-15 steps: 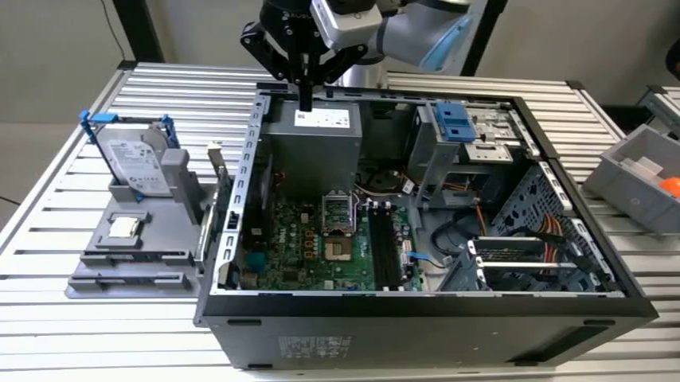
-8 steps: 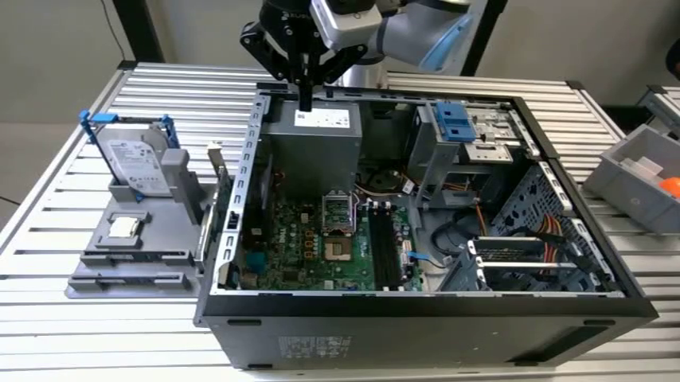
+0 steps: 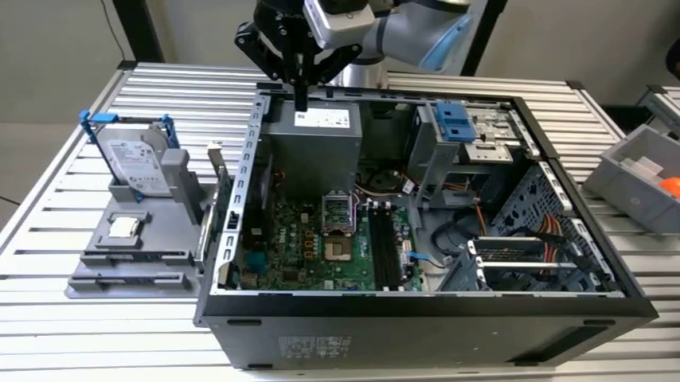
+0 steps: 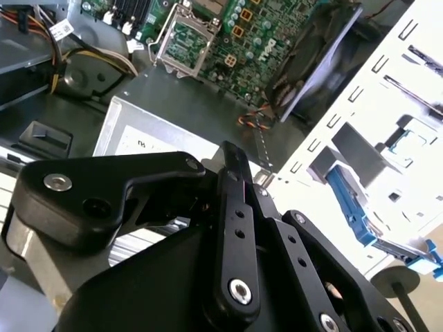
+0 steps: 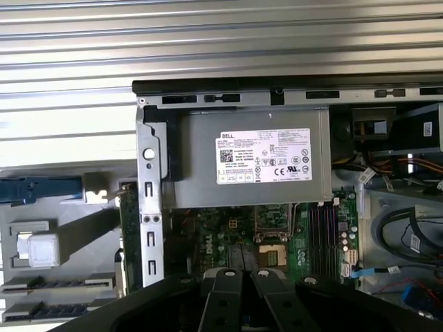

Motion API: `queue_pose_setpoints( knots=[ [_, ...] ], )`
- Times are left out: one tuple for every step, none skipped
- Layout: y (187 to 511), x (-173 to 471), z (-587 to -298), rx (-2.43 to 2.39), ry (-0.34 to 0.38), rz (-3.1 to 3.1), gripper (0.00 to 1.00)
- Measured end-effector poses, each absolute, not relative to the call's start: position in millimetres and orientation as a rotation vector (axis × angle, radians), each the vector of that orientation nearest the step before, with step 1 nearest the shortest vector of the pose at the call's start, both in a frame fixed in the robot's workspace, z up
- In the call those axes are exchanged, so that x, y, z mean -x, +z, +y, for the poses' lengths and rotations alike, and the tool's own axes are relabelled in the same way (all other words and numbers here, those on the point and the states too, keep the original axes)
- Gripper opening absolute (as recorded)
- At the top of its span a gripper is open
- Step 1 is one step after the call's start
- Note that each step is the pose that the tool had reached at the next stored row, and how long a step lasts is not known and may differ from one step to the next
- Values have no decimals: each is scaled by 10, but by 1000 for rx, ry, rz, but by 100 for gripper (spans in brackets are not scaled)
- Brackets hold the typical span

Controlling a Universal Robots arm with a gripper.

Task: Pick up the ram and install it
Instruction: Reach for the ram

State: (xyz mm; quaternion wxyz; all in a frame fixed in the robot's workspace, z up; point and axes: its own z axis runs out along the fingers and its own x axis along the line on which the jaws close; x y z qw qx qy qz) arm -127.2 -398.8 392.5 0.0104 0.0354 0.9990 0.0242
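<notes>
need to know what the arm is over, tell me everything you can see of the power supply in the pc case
The power supply is a plain grey sheet-metal box with a white printed label on its upward face. It sits in a corner of the open computer case, against its wall, beside the green motherboard. The gripper hangs just above its labelled end, fingers shut; whether they touch it is unclear.
</notes>
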Motion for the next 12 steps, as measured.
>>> queue_pose_setpoints(
  knots=[
    [3926, 1278, -3987, -110, 75, 3118, 0],
    [3926, 1284, -3988, -110, 75, 3118, 0],
    [3926, 1291, -3988, -110, 75, 3118, 0],
    [3926, 1298, -3988, -111, 75, 3118, 0],
    [3926, 1305, -3988, -110, 75, 3118, 0],
    [3926, 1314, -3988, -111, 76, 3118, 0],
    [3927, 1323, -3988, -110, 75, 3118, 0],
    [3927, 1333, -3988, -110, 75, 3118, 0],
    [3926, 1343, -3988, -110, 75, 3118, 0],
    [3926, 1353, -3988, -110, 75, 3118, 0],
    [3926, 1362, -3988, -110, 75, 3118, 0],
    [3926, 1372, -3988, -110, 75, 3118, 0]
  ],
)
